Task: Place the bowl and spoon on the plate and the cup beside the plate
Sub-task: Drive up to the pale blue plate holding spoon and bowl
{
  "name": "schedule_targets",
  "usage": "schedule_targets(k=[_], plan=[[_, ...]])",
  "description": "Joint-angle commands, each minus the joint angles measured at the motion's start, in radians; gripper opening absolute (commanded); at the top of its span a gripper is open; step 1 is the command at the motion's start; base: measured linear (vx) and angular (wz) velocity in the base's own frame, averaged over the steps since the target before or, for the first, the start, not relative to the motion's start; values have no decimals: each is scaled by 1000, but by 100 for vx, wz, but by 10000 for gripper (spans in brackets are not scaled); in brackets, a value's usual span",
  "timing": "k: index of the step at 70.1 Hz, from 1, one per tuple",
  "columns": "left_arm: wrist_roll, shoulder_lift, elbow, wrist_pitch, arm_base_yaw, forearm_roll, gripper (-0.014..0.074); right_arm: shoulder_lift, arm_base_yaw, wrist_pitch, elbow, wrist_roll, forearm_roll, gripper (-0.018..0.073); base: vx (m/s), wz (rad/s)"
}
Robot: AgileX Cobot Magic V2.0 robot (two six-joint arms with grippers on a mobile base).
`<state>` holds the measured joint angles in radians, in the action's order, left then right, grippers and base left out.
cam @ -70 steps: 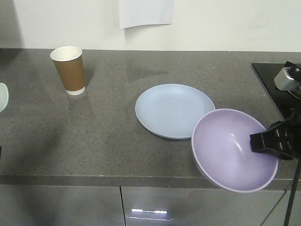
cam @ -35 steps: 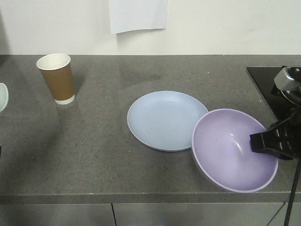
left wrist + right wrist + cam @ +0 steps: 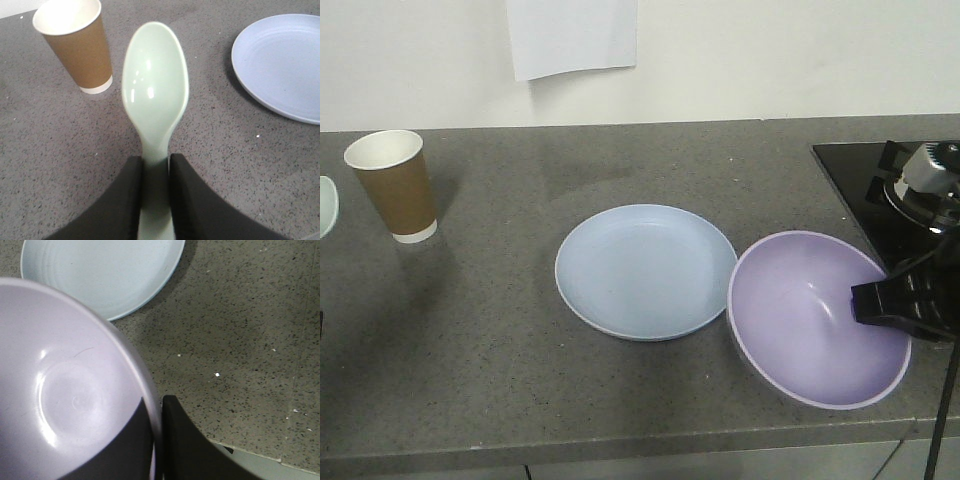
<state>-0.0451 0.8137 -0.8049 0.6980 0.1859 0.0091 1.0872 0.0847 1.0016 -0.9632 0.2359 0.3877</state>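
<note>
Front view: a grey counter [image 3: 470, 350] is seen below a white wall [image 3: 770, 50]; plate [image 3: 645, 270] mid-counter, cup [image 3: 392, 185] toward the left edge, bowl [image 3: 800, 320] tilted near the front-right corner. Left wrist: the spoon [image 3: 155, 85] handle is clamped by the left gripper [image 3: 155, 167]. Right wrist: the bowl rim is pinched by the right gripper [image 3: 156, 412].

Lavender bowl [image 3: 800, 330], pale blue plate [image 3: 645, 272], mint-green spoon [image 3: 155, 80], brown cup [image 3: 400, 195], speckled grey counter [image 3: 470, 360]

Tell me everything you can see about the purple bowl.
The bowl is round, lavender, glossy like plastic, and empty. It is tilted, opening toward the front camera, just right of the plate, its left rim crossing the plate's edge in that view. The right gripper pinches its right rim, one finger inside, one outside. Whether it touches the counter is unclear.
</note>
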Motion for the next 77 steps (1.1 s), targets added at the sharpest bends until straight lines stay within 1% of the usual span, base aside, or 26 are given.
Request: schedule_targets(k=[1,26,77], plan=[[2,-6,-26,-64,-5,-9,125,-19,0,-36,-28,3,23,-3,4,-8],[2,-6,-26,-64,-5,-9,125,-19,0,-36,-28,3,23,-3,4,-4],[2,-6,-26,-64,-5,-9,125,-19,0,-36,-28,3,23,-3,3,5]])
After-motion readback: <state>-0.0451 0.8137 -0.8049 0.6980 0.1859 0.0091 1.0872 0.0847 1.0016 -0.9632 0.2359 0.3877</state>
